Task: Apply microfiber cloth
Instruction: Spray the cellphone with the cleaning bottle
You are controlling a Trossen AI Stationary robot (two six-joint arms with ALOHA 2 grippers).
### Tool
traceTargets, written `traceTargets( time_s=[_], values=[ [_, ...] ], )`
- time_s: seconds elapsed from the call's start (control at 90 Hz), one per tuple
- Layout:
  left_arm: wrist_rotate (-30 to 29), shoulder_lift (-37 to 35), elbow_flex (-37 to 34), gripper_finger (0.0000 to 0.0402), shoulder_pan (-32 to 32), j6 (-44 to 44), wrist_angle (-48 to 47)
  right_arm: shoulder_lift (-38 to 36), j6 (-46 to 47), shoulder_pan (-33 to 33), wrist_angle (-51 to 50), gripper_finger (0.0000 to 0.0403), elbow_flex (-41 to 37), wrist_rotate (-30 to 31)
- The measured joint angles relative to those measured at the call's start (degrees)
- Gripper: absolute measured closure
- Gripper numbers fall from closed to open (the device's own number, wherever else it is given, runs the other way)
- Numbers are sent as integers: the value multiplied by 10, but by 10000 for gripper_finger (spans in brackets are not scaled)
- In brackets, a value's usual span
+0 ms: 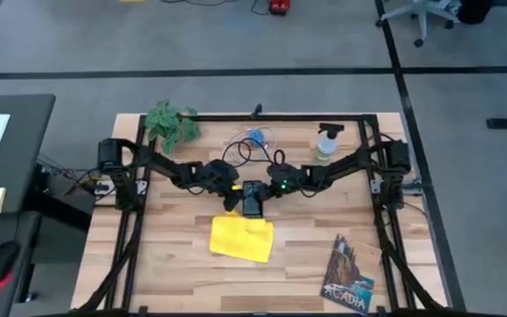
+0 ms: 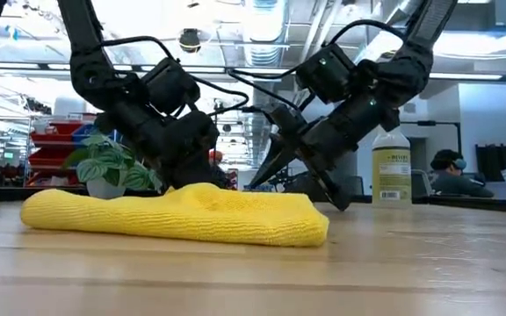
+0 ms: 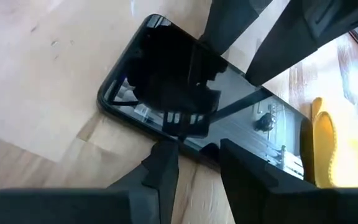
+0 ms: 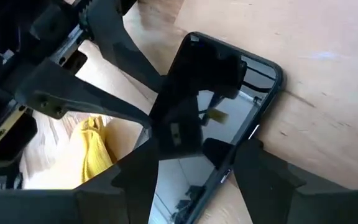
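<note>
wood table (image 1: pixel 324 229), grey floor (image 1: pixel 236 44), shelving behind (image 2: pixel 46 132).

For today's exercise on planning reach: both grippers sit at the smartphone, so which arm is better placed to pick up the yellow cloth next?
Probably the left. In the high view the microfiber cloth lies slightly left of the smartphone, nearer the left gripper than the right gripper. The margin is small.
</note>
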Motion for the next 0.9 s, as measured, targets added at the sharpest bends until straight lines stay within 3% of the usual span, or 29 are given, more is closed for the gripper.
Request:
traceTargets(
  time_s=[0.211,0.556,0.9],
  values=[
    [-14,4,3,305,-1,5,10,-51,-19,-4,-86,217,5,27],
    [-29,4,2,305,-4,2,9,-63,4,10,-199,237,4,23],
    [-49,6,1,305,-12,3,16,-35,38,18,-132,238,4,6]
  ],
)
